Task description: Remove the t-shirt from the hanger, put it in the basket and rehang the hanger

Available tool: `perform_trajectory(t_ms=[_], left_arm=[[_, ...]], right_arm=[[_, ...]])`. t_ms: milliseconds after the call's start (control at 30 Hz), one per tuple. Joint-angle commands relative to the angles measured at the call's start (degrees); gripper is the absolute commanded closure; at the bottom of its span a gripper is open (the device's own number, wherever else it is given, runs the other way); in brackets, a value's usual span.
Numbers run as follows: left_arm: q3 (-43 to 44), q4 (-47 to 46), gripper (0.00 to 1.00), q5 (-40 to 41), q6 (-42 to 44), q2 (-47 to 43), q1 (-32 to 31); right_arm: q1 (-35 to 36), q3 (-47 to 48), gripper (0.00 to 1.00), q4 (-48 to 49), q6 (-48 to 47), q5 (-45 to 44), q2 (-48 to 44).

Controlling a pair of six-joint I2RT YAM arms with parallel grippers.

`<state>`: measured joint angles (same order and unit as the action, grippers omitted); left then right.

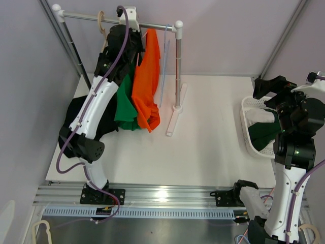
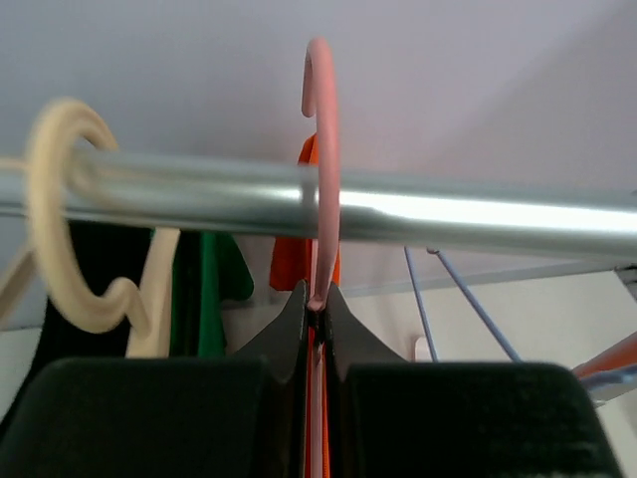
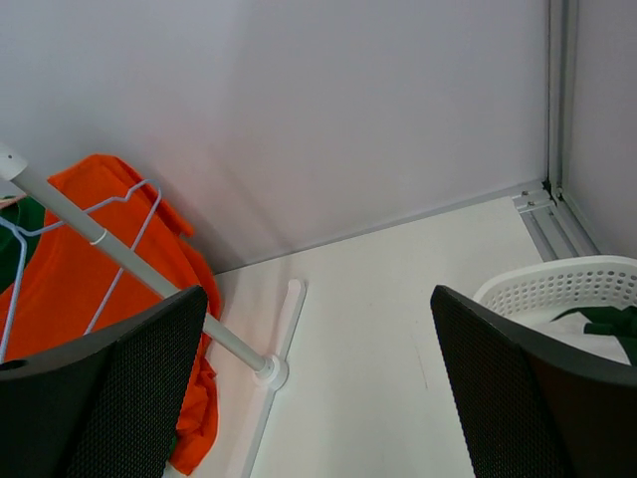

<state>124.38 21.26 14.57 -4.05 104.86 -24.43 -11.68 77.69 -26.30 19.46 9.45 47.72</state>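
The left gripper (image 2: 318,304) had its jaws pinched almost shut on the hanger (image 2: 320,119) neck, just under the rail (image 2: 448,211), with the hook rising straight over it. The orange t-shirt (image 1: 147,81) hung below, seemingly from that hanger. The right gripper (image 3: 318,299) gaped empty, well apart, by the basket (image 3: 557,274).

I see a glossy metal rail (image 2: 448,214), a pink hanger (image 2: 320,129) in smooth plastic, a matt cream hanger (image 2: 55,199) at nine o'clock, the orange t-shirt (image 1: 147,76) in soft matt cloth, at three o'clock a white perforated plastic basket (image 3: 557,279), the table (image 1: 213,137) matt white.
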Motion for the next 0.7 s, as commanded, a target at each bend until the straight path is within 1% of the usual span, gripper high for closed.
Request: perform_trajectory(t_ms=[0,233,333,367,433,467,500,533,567,633,667], left_arm=[[9.46,-0.25,0.99,-1.38,0.28,-1.32,0.61],[10.36,0.36,0.99,-0.95,0.19,-5.01,0.61],[9.75,2.99,0.99,0.71,-0.95,-6.15,0.61],[9.48,3.7,0.99,1.42,-2.09,-6.77,0.61],[8.96,6.68,0.99,4.04,-3.76,-7.39,0.61],[9.13,8.09,0.99,5.54,-6.2,-7.82,0.52],[9.04,11.49,0.99,6.69,-7.53,-8.0,0.52],[8.87,13.01,0.99,7.48,-8.85,-8.44,0.52],[8.26,14.41,0.99,8.28,-11.39,-8.88,0.43],[5.71,16.88,0.99,9.33,-13.69,-11.16,-0.18],[1.96,17.15,0.99,10.82,-15.61,-12.21,-0.53]], right_arm=[[0.34,0.8,0.01,0.2,-0.04,2.58,0.26],[2.45,1.15,0.01,0.99,-0.48,6.62,0.7],[4.29,1.32,0.01,2.04,-1.0,11.1,1.05],[6.47,1.41,0.0,2.31,-1.62,13.9,1.49],[9.82,0.98,0.01,3.62,-2.23,15.94,1.93],[14.88,0.54,0.0,4.24,-3.54,17.08,2.11],[17.63,0.1,0.01,5.2,-4.43,17.09,2.37],[20.44,-0.6,0.0,5.39,-5.13,16.92,2.63],[26.39,-0.96,0.01,5.47,-6.96,16.48,2.9],[33.27,-2.18,0.0,6.7,-8.3,14.29,4.21],[40.61,-4.02,0.0,7.49,-8.56,12.71,4.83]])
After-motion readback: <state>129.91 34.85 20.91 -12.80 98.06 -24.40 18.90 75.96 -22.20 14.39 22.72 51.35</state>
